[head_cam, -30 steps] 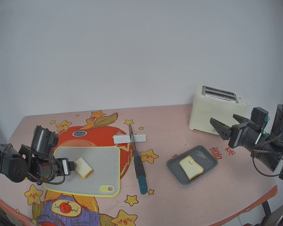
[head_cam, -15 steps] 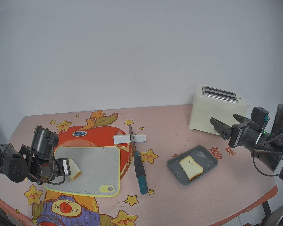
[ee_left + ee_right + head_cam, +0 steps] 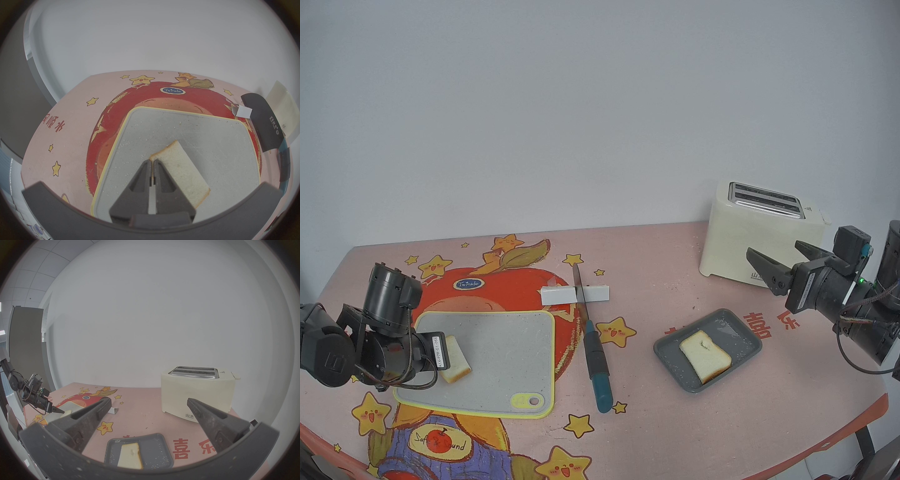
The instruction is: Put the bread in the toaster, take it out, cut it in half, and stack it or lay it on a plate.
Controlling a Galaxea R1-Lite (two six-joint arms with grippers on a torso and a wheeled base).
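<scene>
Head view: the left end effector point(image 3: 441, 360) is clenched on one edge of a bread half point(image 3: 459, 367), low over the 9 o'clock edge of the cutting board point(image 3: 500, 356), which lies at 8 o'clock on the tabletop point(image 3: 650, 262). The knife point(image 3: 594, 350) lies just beside the board at its 3 o'clock, the blade propped on a white block point(image 3: 575, 294). The second half point(image 3: 705, 356) lies in the grey plate point(image 3: 737, 331) at 4 o'clock. The toaster point(image 3: 759, 234) stands at 2 o'clock, and the right end effector point(image 3: 773, 252) hangs released in front of it.

Left wrist view: the end effector's fingers point(image 3: 147, 175) pinch the half's crust corner, and the slice slopes down onto the board.

Right wrist view: the right end effector's jaws stand wide apart and hold nothing, with the toaster and plate beyond them.

The step looks like carrying the held half to the plate. Lift it clear of the board first and keep the pinch light, since the crumb would crush. Pass well above the knife handle, lower it flat onto the other half, and let go only once it rests.

Writing: a blue oval label near the board, red characters by the plate, and small marks on the blade and toaster front
</scene>
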